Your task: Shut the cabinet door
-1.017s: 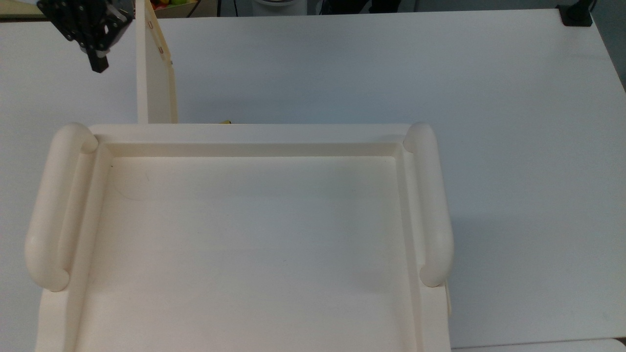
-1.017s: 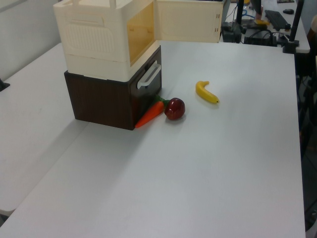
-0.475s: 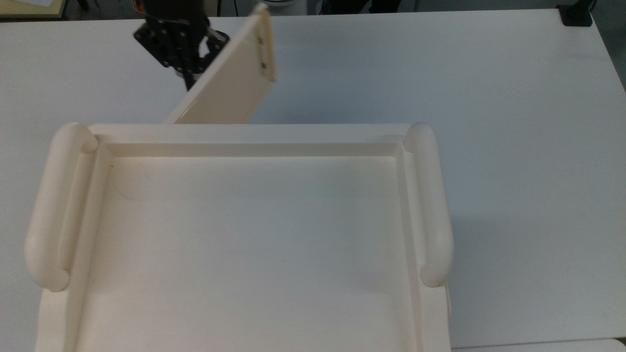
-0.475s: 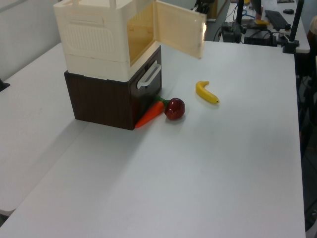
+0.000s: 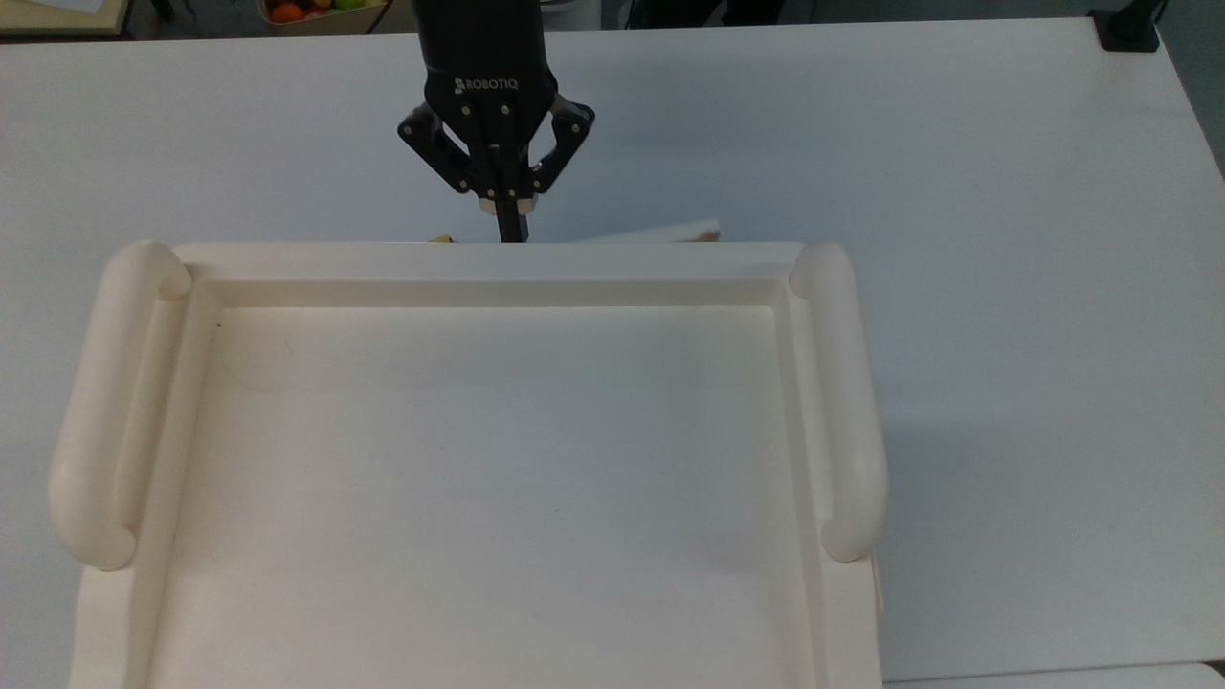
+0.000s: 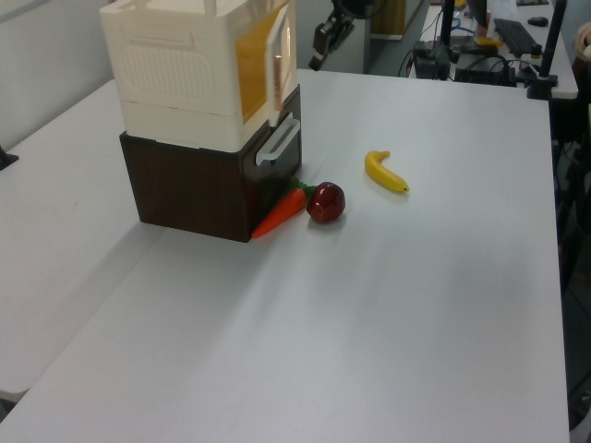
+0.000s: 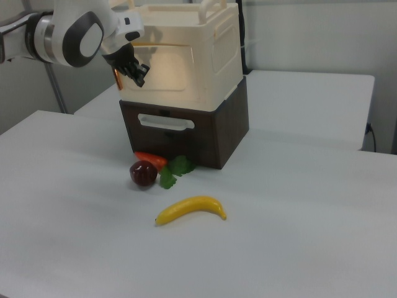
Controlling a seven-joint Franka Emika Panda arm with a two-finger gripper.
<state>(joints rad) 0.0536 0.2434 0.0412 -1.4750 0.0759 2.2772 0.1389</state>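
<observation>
— What is the biggest thing on the white table (image 6: 443, 305)?

— The cabinet (image 5: 478, 459). It is a cream plastic unit with a recessed tray on its top and two thick round handles at the sides. It stands on a dark brown box (image 6: 199, 189), which has a pale drawer handle (image 7: 165, 122) on its front.

— And the cabinet door (image 7: 162, 68), where is it?

— At the front of the cabinet, almost flat against the opening. In the top view I see only a thin strip of it (image 5: 651, 233) past the cabinet's front edge, so it stands open by a small angle. In the left view its free edge (image 6: 282, 51) stands clearly off the cabinet's front corner.

— Where is the arm?

— The gripper (image 5: 511, 222) is in front of the cabinet, near its front edge, and its black fingers (image 5: 512, 225) are pressed together with no gap and hold nothing. In the right view the gripper (image 7: 138, 73) is in front of the door's outer face, near the upper corner at the right view's left.

— Anything smaller?

— On the table before the cabinet lies a banana (image 7: 190, 210), well apart from it. A dark red apple (image 6: 325, 202) and a carrot (image 6: 279, 213) with green leaves lie just beside the brown box under the cabinet, touching each other.
</observation>
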